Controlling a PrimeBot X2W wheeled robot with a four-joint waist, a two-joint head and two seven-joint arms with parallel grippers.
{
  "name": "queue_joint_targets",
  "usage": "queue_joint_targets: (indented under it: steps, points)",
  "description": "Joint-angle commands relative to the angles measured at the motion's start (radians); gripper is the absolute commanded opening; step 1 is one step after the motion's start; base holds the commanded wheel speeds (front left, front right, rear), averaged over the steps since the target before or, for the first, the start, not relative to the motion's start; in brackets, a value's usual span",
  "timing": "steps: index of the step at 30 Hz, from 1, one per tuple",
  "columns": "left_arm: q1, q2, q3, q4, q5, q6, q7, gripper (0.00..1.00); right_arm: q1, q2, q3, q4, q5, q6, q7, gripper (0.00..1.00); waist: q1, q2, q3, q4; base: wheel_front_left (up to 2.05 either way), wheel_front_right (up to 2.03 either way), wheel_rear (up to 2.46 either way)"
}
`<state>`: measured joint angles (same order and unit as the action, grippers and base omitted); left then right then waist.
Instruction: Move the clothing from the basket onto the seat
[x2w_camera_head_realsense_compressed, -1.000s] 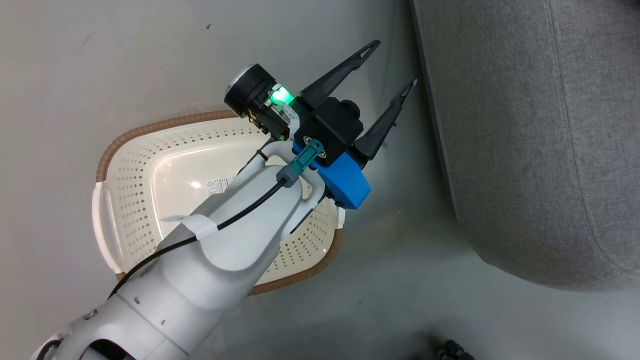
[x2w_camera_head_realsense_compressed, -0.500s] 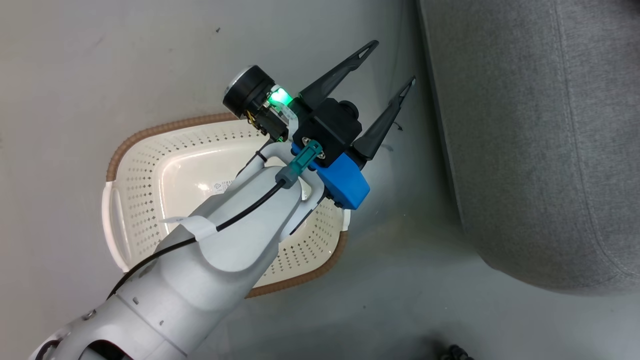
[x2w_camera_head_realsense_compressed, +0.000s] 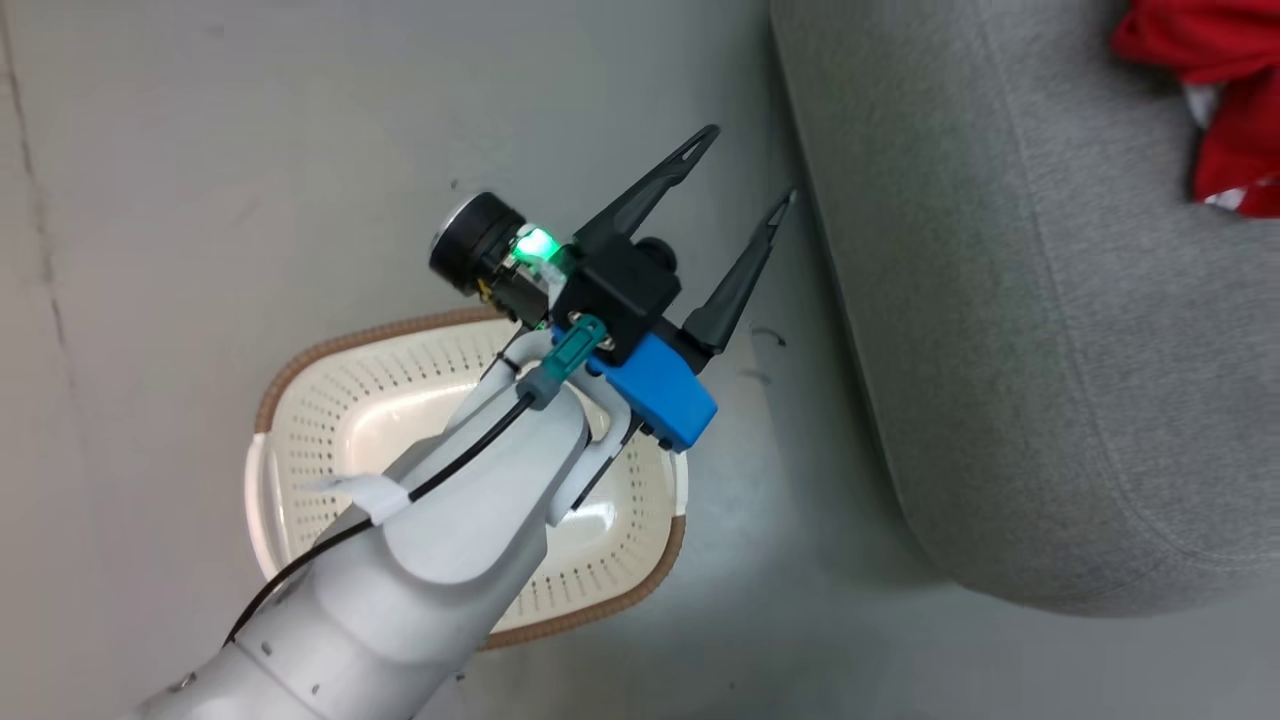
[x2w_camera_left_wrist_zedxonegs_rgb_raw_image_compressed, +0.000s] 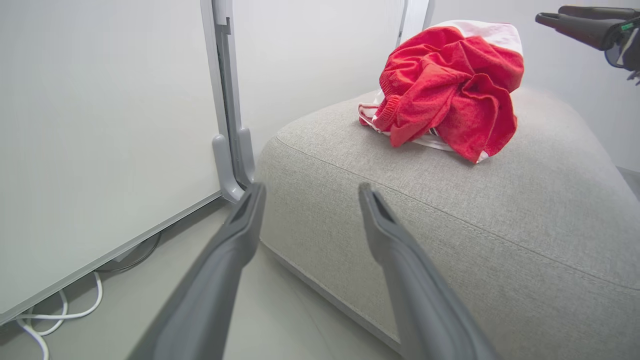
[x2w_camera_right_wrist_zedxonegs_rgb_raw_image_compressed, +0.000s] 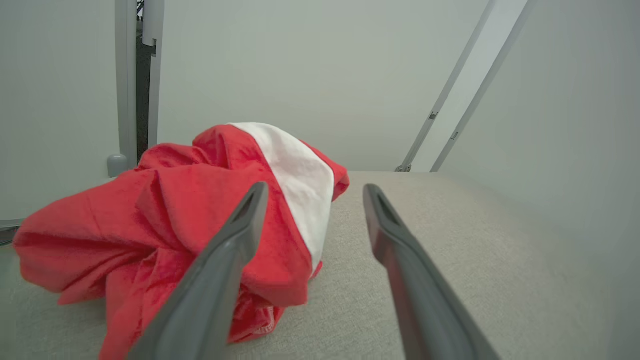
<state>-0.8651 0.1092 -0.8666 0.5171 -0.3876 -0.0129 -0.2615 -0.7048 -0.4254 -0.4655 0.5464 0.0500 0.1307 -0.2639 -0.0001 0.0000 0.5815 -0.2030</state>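
Observation:
The red clothing with its white stripe lies bunched on the light grey seat; it also shows at the top right of the head view, clothing on seat. My right gripper is open just above the seat, close behind the clothing, holding nothing; from the left wrist, the right gripper hangs beside the pile. My left gripper is open and empty over the floor between basket and seat, left gripper facing the seat's end. The cream basket sits under my left forearm, its visible bottom bare.
A strip of grey floor separates the basket from the seat's rounded corner. A white wall panel with a grey post stands beside the seat, and white cables lie on the floor beneath it.
The head camera has shifted, so the basket sits lower in view and the red clothing now shows at the top right. My left gripper stays open over the floor between basket and seat.

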Motion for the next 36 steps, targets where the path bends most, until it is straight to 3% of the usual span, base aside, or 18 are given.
queue_joint_targets:
  steps: [1,16,27,36]
  points:
    - [0.033,0.011,0.021,-0.015,-0.005,0.007,-0.005,1.00,0.053,0.019,0.007,-0.047,0.010,0.000,-0.001,1.00,0.0001,0.0000,-0.068,-0.003,0.00,0.00,0.00]
    - [0.297,0.053,0.251,-0.133,0.007,0.047,-0.005,1.00,0.288,0.135,0.185,-0.286,0.047,0.000,-0.001,1.00,0.0001,0.0000,-0.304,0.064,0.00,0.00,0.00]
    - [0.461,0.058,0.419,-0.205,0.060,0.051,-0.005,1.00,0.377,0.199,0.367,-0.336,0.067,0.000,0.000,1.00,0.0001,0.0000,-0.412,0.126,0.00,0.00,0.00]
    - [0.585,0.029,0.554,-0.267,0.118,0.046,-0.004,1.00,0.447,0.254,0.438,-0.336,0.082,0.000,-0.001,1.00,0.0001,0.0000,-0.478,0.176,0.00,0.00,0.00]
